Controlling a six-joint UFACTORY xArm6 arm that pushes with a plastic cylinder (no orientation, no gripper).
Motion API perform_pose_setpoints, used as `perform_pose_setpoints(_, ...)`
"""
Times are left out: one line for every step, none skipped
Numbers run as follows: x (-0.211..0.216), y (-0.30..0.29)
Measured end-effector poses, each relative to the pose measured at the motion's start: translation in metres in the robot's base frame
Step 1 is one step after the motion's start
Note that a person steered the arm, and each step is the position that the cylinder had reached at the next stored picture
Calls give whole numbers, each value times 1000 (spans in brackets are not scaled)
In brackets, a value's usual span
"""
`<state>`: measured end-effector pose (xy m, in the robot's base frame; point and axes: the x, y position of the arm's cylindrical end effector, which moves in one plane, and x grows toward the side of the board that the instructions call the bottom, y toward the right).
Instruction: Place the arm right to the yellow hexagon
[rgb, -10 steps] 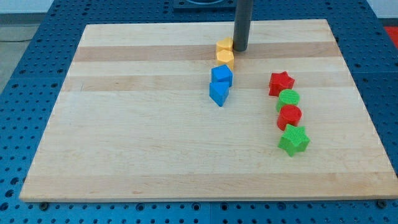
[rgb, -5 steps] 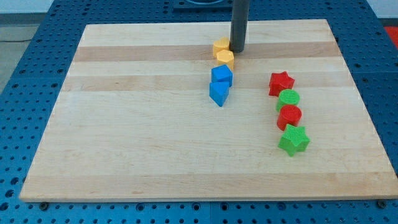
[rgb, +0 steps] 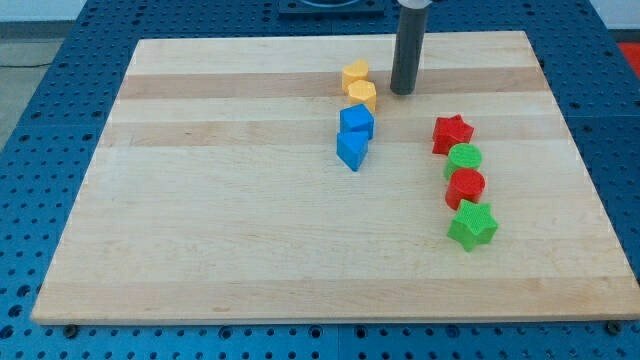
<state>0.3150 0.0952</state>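
Observation:
Two yellow blocks sit near the view's top middle of the wooden board: an upper yellow block and, touching it just below, a yellow hexagon-like block. My tip is the lower end of the dark rod. It stands on the board just to the right of the lower yellow block, with a small gap between them. Below the yellow pair lie a blue cube and a blue block.
A column of blocks stands at the view's right: a red star, a green cylinder, a red cylinder and a green star. Blue perforated table surrounds the board.
My tip has moved right and slightly down, away from the upper yellow block, to beside the lower yellow block. The upper yellow block has moved slightly left; the other blocks have not visibly moved.

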Motion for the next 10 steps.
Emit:
perform_pose_setpoints(7, 0)
perform_pose_setpoints(11, 0)
perform_pose_setpoints(12, 0)
perform_pose_setpoints(12, -6)
perform_pose_setpoints(12, -11)
perform_pose_setpoints(12, -11)
perform_pose_setpoints(18, -12)
perform_pose_setpoints(23, -12)
perform_pose_setpoints(25, -15)
perform_pose_setpoints(25, -17)
